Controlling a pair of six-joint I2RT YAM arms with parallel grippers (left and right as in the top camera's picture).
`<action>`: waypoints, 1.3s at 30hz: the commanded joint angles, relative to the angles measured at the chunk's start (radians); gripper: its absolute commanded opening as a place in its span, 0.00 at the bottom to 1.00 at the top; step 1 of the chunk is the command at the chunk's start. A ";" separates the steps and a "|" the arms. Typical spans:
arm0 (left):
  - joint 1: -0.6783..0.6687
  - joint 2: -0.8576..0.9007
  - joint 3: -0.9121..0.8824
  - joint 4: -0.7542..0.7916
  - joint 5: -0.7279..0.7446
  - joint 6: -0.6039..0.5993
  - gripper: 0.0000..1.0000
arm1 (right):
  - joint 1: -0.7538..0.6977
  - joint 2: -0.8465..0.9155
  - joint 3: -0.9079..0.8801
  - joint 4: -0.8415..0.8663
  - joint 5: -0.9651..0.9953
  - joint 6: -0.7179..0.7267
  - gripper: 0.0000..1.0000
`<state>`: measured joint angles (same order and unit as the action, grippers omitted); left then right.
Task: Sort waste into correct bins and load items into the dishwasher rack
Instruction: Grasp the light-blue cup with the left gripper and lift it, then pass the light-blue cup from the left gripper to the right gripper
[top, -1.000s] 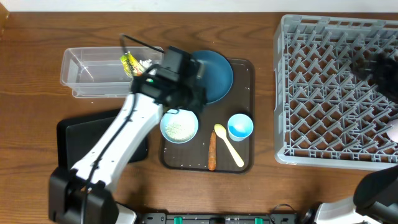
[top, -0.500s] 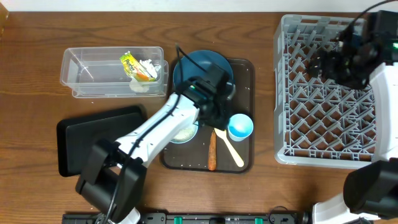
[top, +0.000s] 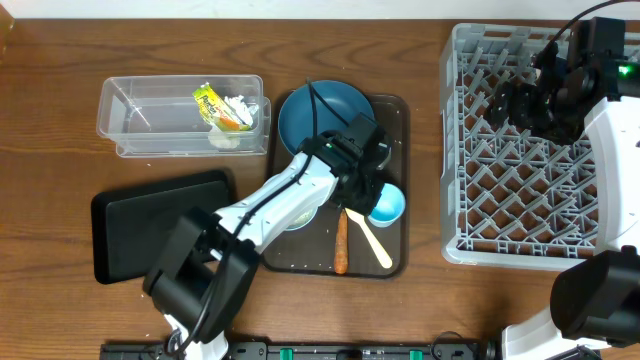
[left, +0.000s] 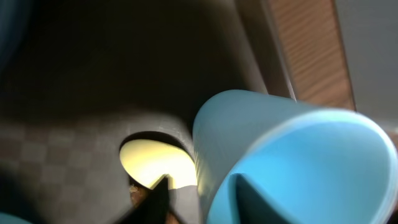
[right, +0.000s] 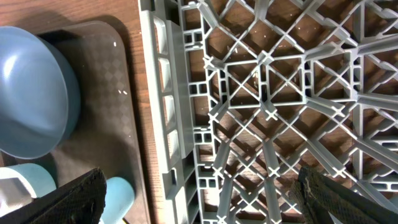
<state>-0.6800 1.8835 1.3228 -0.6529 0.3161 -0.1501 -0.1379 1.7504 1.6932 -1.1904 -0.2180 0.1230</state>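
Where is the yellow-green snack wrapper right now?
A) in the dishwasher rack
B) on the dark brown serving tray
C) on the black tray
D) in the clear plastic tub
D: in the overhead view the yellow-green snack wrapper lies inside the clear plastic tub, next to the crumpled white tissue.

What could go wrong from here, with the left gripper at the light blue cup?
1. The left gripper straddles one wall of the small light blue cup, one finger inside; that rim grip may slip or tip it.
2. The pale yellow spoon and slim orange carrot lie close beside the cup and could get knocked.
3. The open right gripper hangs over the large grey plastic rack, possibly blocking a drop-off.
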 joint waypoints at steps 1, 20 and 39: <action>-0.001 0.011 0.003 0.005 0.008 0.019 0.13 | 0.008 0.006 -0.006 -0.003 0.009 0.011 0.95; 0.367 -0.280 0.061 0.155 0.186 -0.256 0.06 | 0.017 0.006 -0.006 0.069 -0.060 -0.063 0.90; 0.489 -0.156 0.057 0.635 1.111 -0.435 0.06 | 0.305 0.006 -0.021 0.296 -0.840 -0.724 0.81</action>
<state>-0.1932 1.7294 1.3750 -0.0326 1.2854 -0.5758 0.1398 1.7515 1.6787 -0.9165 -0.9810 -0.5392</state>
